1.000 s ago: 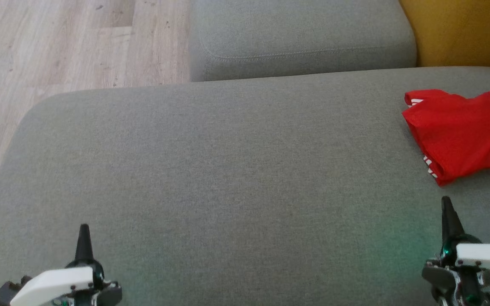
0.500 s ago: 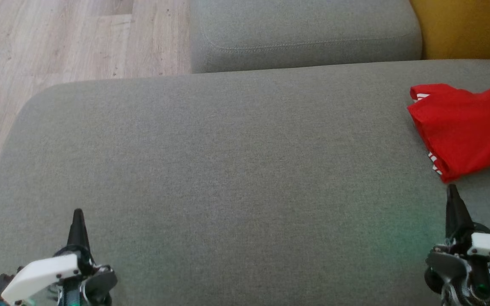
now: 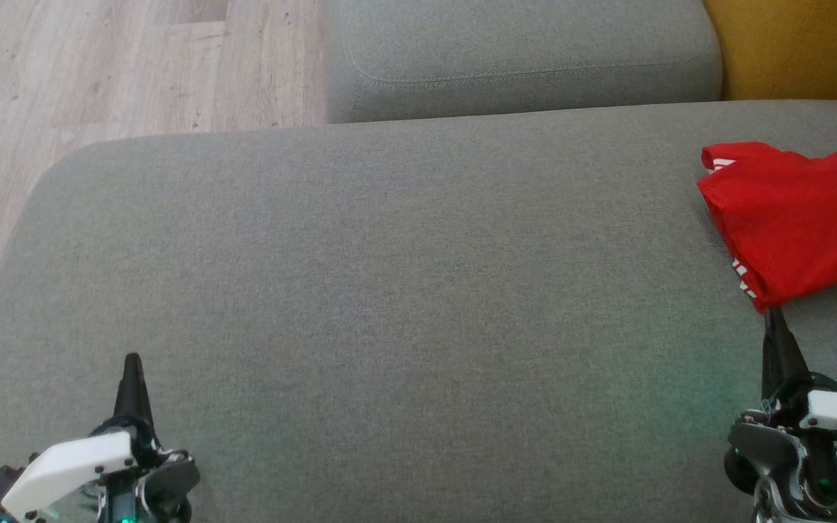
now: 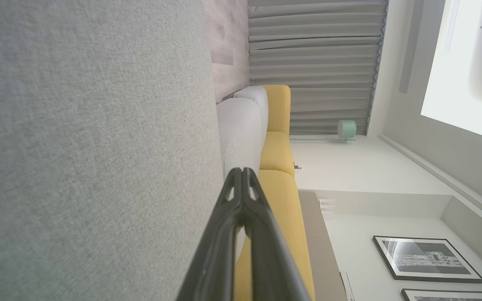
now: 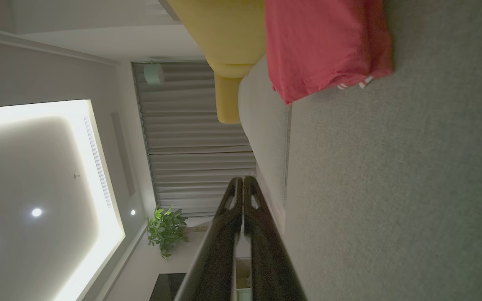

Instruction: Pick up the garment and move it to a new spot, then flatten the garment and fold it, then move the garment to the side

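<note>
Right gripper [image 3: 772, 319] and left gripper [image 3: 132, 363]: both clenched, empty, and held low at the near edge of the grey seat cushion [image 3: 389, 276]. Just beyond the right tip, the red garment [image 3: 796, 218] lies compactly folded at the cushion's right side, apparently already set aside. Behind: back cushion [image 3: 520, 58].

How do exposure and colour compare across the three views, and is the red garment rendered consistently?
Head view: even, soft daylight, garment vivid red but cropped by the frame edge, faint green glow on the grey cushion near the right hand. Left wrist view: bright, ceiling light panel blown out. Right wrist view: much darker, garment dull pinkish-red.
</note>
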Controlling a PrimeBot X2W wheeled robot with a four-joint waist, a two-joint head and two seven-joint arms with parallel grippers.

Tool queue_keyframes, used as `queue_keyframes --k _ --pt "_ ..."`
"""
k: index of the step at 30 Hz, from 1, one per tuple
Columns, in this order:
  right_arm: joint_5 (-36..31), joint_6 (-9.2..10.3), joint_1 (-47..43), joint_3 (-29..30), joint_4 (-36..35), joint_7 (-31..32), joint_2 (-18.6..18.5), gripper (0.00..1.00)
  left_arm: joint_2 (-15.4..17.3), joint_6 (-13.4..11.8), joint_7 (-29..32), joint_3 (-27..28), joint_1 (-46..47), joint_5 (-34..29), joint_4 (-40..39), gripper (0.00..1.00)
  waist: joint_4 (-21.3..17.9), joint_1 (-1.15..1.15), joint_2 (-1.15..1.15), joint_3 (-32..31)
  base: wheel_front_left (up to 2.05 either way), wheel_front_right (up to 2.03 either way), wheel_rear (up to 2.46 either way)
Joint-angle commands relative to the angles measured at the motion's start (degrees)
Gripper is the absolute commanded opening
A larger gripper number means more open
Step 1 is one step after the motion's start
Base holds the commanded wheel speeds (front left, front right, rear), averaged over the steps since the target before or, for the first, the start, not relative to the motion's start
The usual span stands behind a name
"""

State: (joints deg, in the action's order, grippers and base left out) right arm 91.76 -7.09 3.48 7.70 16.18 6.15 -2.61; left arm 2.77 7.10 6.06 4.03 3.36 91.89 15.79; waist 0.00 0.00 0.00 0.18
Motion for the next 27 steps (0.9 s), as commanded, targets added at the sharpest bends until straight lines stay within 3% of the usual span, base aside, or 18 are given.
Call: queue_keyframes --k 1,27 --pt "0.39 -0.40 2.71 -1.16 -2.15 0.35 -0.27 0.00 0.22 0.38 0.34 2.39 2.82 0.37 -1.73 0.00 0.00 0.00 0.00 0.00 0.00 0.00 0.00" --pt "0.40 -0.40 2.71 -1.17 -2.15 0.35 -0.27 0.00 0.18 0.38 0.39 2.44 2.83 0.32 -1.73 0.00 0.00 0.00 0.00 0.00 0.00 0.00 0.00"
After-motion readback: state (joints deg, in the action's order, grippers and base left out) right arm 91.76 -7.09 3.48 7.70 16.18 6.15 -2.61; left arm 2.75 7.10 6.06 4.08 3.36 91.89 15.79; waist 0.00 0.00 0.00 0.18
